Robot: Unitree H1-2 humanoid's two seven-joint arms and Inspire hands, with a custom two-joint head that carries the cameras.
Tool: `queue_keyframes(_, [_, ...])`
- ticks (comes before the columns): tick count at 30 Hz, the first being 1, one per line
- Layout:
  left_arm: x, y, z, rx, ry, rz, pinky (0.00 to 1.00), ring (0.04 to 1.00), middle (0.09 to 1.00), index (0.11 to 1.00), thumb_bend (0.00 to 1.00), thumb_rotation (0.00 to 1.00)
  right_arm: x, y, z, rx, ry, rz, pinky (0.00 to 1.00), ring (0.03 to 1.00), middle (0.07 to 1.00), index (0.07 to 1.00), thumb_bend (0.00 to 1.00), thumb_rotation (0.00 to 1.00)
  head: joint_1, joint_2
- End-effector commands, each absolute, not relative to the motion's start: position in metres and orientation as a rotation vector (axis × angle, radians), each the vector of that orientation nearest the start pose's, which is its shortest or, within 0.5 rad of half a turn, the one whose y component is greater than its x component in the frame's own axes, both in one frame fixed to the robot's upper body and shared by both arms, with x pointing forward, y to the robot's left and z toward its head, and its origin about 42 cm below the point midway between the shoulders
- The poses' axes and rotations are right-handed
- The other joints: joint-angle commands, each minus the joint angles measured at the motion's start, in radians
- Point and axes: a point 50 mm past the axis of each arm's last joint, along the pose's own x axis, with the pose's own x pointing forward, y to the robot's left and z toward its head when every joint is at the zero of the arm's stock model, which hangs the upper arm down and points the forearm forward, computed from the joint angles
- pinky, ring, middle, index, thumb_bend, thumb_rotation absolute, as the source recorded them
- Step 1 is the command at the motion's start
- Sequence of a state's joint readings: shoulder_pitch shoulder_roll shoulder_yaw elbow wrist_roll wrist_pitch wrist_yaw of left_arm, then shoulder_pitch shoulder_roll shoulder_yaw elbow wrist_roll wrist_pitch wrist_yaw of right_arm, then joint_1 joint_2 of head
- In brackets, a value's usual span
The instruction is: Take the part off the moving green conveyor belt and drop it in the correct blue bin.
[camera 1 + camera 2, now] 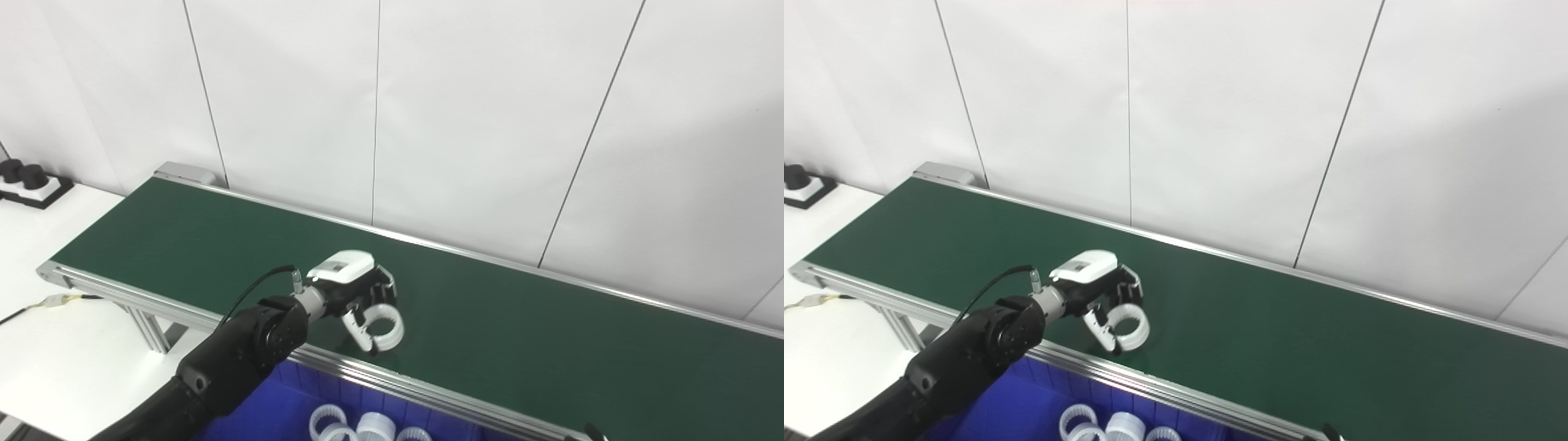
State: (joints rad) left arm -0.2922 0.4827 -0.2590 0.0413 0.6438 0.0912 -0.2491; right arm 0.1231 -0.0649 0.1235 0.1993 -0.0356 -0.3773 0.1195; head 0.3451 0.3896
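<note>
My left hand (350, 286) reaches over the near half of the green conveyor belt (520, 331), fingers curled around a white ring-shaped part (386, 326). The ring (1130, 328) hangs from the fingers just above the belt, close to its near rail. Below that rail stands a blue bin (269, 410) holding several white ring parts (361, 425). Only a small dark tip (593, 431) pokes in at the bottom edge on the right; I cannot tell how the right hand stands.
The belt's aluminium near rail (392, 380) runs between my hand and the bin. A white table (61, 343) lies at the left with a black-and-white holder (27, 180) at its far corner. A white panel wall stands behind the belt.
</note>
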Motion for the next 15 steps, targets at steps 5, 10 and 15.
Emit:
queue_keyframes(5, [0.342,0.272,0.199,1.099,-0.170,-0.297,0.42,0.431,0.464,0.507,0.50,0.00,0.232,-0.202,0.043,-0.071,-0.088,0.227,0.68,0.771,0.828,0.927,0.32,0.77,-0.009,0.008])
queue_keyframes(10, [0.313,0.258,0.206,1.013,-0.202,-0.259,0.39,0.415,0.468,0.509,0.50,0.00,0.232,-0.205,0.043,-0.077,-0.090,0.229,0.68,0.771,0.825,0.924,0.37,0.77,-0.013,0.020])
queue_keyframes(15, [0.286,0.246,0.206,0.966,-0.216,-0.244,0.40,0.421,0.469,0.510,0.50,0.00,0.231,-0.207,0.044,-0.074,-0.088,0.225,0.68,0.769,0.819,0.919,0.39,0.77,-0.027,0.037])
